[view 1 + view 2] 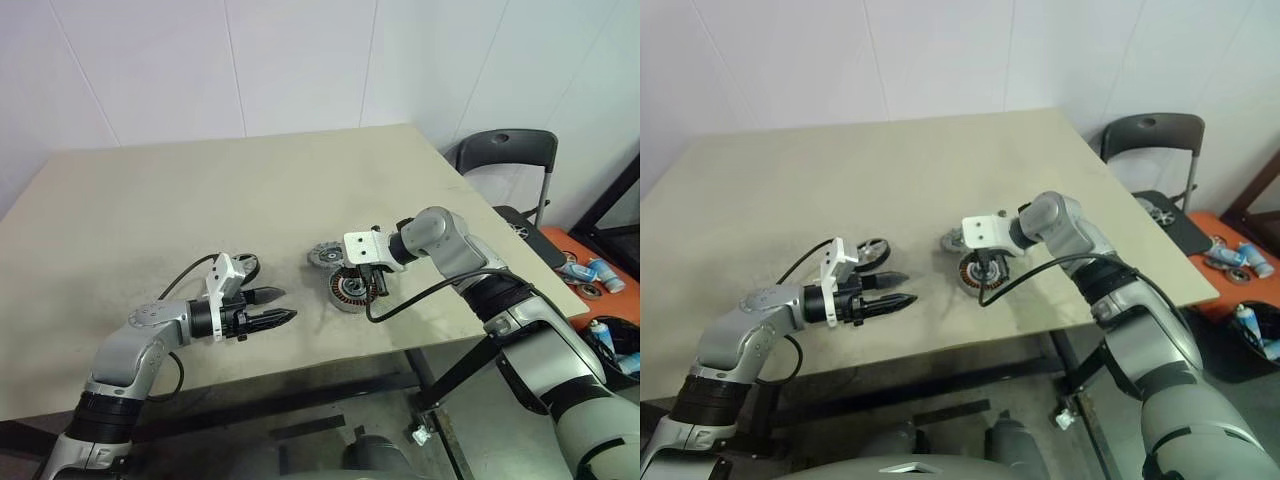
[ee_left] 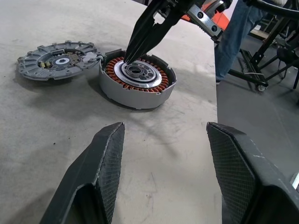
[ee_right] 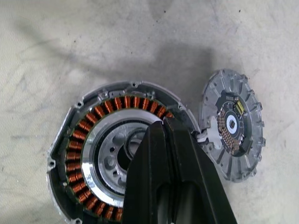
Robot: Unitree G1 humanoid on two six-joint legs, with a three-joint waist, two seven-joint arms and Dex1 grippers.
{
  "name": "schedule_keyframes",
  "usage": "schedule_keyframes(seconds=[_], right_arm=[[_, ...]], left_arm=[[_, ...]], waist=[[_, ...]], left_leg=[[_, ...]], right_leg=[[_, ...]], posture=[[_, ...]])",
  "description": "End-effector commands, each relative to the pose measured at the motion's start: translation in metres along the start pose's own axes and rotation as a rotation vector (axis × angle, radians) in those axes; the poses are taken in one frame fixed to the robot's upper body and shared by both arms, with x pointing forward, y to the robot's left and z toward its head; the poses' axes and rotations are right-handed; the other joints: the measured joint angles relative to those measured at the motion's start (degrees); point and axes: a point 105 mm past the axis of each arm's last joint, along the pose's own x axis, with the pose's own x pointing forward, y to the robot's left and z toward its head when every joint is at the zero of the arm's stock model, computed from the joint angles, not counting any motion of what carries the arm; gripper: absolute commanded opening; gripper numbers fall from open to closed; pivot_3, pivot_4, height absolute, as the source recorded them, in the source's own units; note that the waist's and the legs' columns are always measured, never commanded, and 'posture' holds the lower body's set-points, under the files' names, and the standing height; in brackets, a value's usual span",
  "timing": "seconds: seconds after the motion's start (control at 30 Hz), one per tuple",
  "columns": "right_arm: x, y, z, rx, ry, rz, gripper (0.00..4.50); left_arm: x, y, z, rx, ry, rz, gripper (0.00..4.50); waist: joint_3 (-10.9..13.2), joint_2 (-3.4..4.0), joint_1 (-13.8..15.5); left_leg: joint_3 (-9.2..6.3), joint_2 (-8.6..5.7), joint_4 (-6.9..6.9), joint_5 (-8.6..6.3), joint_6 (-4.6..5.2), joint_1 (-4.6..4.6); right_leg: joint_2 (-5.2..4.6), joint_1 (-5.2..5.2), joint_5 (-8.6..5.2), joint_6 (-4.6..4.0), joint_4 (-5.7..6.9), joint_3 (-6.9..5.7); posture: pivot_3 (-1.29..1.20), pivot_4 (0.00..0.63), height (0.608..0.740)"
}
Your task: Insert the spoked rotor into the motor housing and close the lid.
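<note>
Right now the right pincer (image 1: 377, 284) is pressed together, empty, its fingertips pointing down onto the silver centre of the motor housing (image 1: 347, 289) — tips look to be at or on the hub, contact can't be confirmed. Housing lies flat on the beige tabletop (image 1: 200, 190), toward the near edge and nearer the right side, copper windings facing up, no rotor inside. In the right wrist view the closed black fingers (image 3: 174, 182) cover part of the housing's middle ring.

Lid (image 1: 324, 256) — grey notched disc with a central hole — lies flat just beside the housing on its far-left side, edges nearly touching; a short bit of wire or connector seems to run between the two in the wrist views.

Left pincer (image 1: 276, 306) is spread, holding nothing, hovering over the tabletop close to the near edge and pointing right toward the housing, a clear gap between them. Its two black fingers (image 2: 98, 177) frame bare tabletop in the left wrist view, with housing and lid beyond.

Spoked rotor (image 1: 875, 253) sits on the tabletop just behind the left wrist, partly hidden by the white camera mount; black rim visible, well apart from the housing.

Off the right edge: a dark folding chair (image 1: 510, 160), and a person's leg in jeans in the left wrist view.
</note>
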Motion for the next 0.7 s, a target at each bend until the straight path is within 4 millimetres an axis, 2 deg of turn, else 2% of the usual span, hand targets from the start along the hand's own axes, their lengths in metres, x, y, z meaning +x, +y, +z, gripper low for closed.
schedule_keyframes(seconds=[0.03,0.3,0.7], right_arm=[[-0.010,-0.008,0.001,-0.017,0.001,-0.034,0.02],[-0.008,0.002,-0.009,-0.041,0.036,0.000,0.02],[-0.006,0.010,-0.009,-0.066,0.042,0.031,0.02]], left_arm=[[0.003,-0.005,0.008,0.041,-0.018,-0.017,2.97],[0.008,-0.005,0.008,0.041,-0.025,-0.013,2.97],[0.012,-0.003,0.007,0.038,-0.029,0.000,2.97]], waist=[[0.00,0.00,0.00],[0.00,0.00,0.10],[0.00,0.01,0.02]], left_leg=[[0.00,0.00,0.00,0.00,0.00,0.00],[0.00,-0.01,0.00,0.00,0.00,0.00],[0.00,0.00,0.00,0.00,0.01,0.03]], right_leg=[[0.00,0.00,0.00,0.00,0.00,0.00],[0.00,0.02,0.01,0.02,0.00,0.00],[0.04,0.03,0.01,0.02,0.01,0.00]], posture=[[0.00,0.000,0.740],[0.00,0.000,0.740],[0.00,0.000,0.740]])
